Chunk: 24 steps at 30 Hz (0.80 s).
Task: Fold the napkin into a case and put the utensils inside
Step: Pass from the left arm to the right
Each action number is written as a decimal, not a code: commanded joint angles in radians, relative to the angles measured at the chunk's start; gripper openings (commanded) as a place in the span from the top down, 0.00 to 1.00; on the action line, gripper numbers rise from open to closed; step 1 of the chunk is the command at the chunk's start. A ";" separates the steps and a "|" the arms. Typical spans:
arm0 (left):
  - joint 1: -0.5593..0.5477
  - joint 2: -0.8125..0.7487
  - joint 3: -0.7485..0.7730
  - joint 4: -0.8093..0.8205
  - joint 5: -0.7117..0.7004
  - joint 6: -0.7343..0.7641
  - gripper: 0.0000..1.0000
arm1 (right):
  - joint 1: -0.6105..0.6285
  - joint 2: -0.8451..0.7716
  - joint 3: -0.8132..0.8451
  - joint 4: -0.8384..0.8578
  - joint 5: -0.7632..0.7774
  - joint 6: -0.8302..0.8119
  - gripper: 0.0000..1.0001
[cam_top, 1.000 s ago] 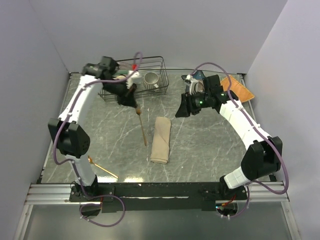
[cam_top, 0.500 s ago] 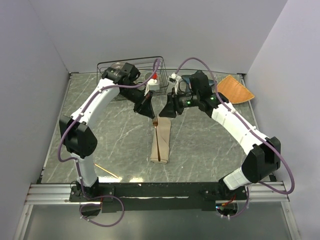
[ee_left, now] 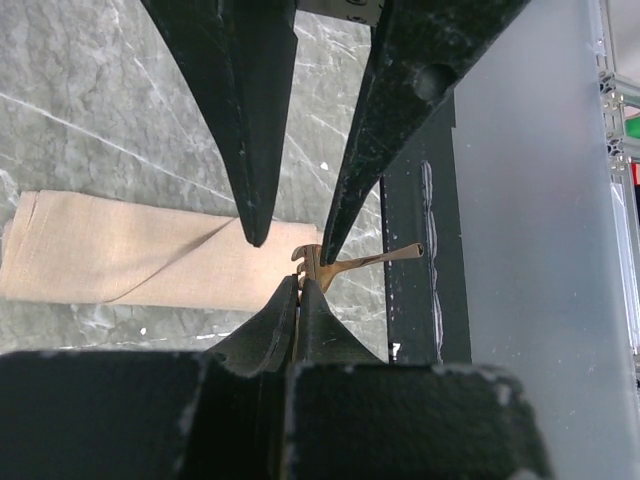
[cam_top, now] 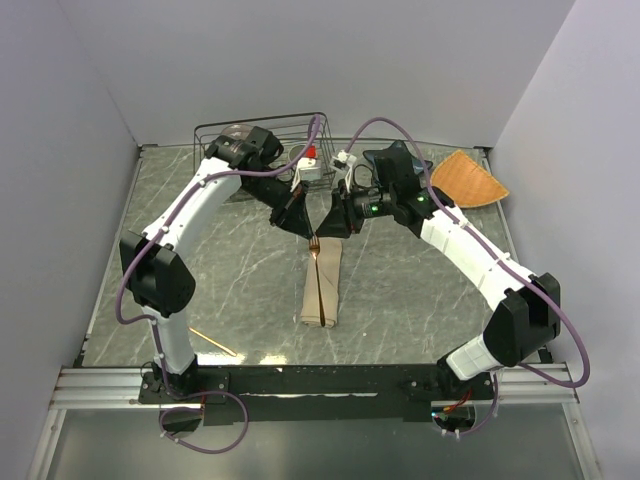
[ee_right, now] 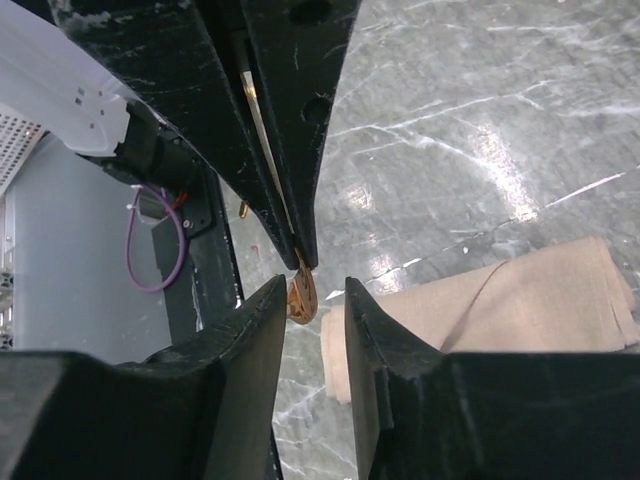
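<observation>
Well, the left gripper (cam_top: 303, 228) pinches the gold fork (cam_top: 317, 280) over the case (cam_top: 331, 283) — the right gripper (cam_top: 327, 226) (jaws parted) flanks its head.

table: grey marble-patterned table (cam_top: 420, 300) | centre: long folded beige cloth case (cam_top: 331, 292) | beyond case, left: black wire basket (cam_top: 212, 140) | beyond case, far right: orange wedge-shaped woven mat (cam_top: 470, 178) | nearer than case, left: thin gold metal utensil (cam_top: 212, 343)

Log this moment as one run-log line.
left gripper: shut on fork | right gripper: open, close to fork | case: folded, lying flat | spoon: untouched, outside case
</observation>
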 commanded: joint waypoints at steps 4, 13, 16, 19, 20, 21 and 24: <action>-0.003 -0.011 0.029 -0.014 0.089 0.020 0.99 | 0.014 -0.002 0.017 0.019 -0.053 -0.018 0.72; -0.002 -0.005 0.029 -0.007 0.095 0.017 0.99 | 0.023 0.018 0.041 -0.014 -0.081 -0.042 0.85; 0.000 -0.010 0.020 0.012 0.099 0.003 0.99 | 0.022 0.025 0.051 -0.023 -0.084 -0.044 1.00; 0.015 -0.024 -0.001 0.047 0.104 -0.023 0.75 | 0.012 0.028 0.048 0.003 -0.087 -0.001 1.00; 0.024 -0.028 -0.011 0.061 0.107 -0.053 0.69 | 0.006 0.028 0.048 0.026 -0.087 0.013 1.00; 0.035 -0.034 -0.020 0.097 0.119 -0.070 0.65 | -0.003 0.031 0.045 0.040 -0.090 0.056 1.00; 0.087 -0.065 -0.069 0.176 0.122 -0.155 0.43 | -0.044 0.044 0.052 0.078 -0.104 0.110 1.00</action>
